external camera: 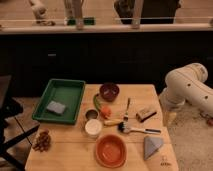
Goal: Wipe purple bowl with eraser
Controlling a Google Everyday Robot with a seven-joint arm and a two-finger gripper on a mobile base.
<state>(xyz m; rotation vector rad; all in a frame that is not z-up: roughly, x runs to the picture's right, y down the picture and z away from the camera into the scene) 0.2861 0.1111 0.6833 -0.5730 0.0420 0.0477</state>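
The purple bowl (109, 91) stands upright at the far middle of the wooden table (70, 150). The eraser (146, 114), a small tan-brown block, lies on the table to the right of the bowl and nearer the right edge. My white arm (187, 85) bends in from the right, beside the table. The gripper (169, 116) hangs well above the table's right edge, a short way right of the eraser and touching nothing that I can see.
A green tray (75, 84) at the left holds a grey-blue sponge (56, 107). Also on the table are an orange bowl (110, 150), white cup (93, 127), grey wedge (152, 146), fork (127, 109), brush (136, 130), carrot (105, 112) and a brown clump (42, 141).
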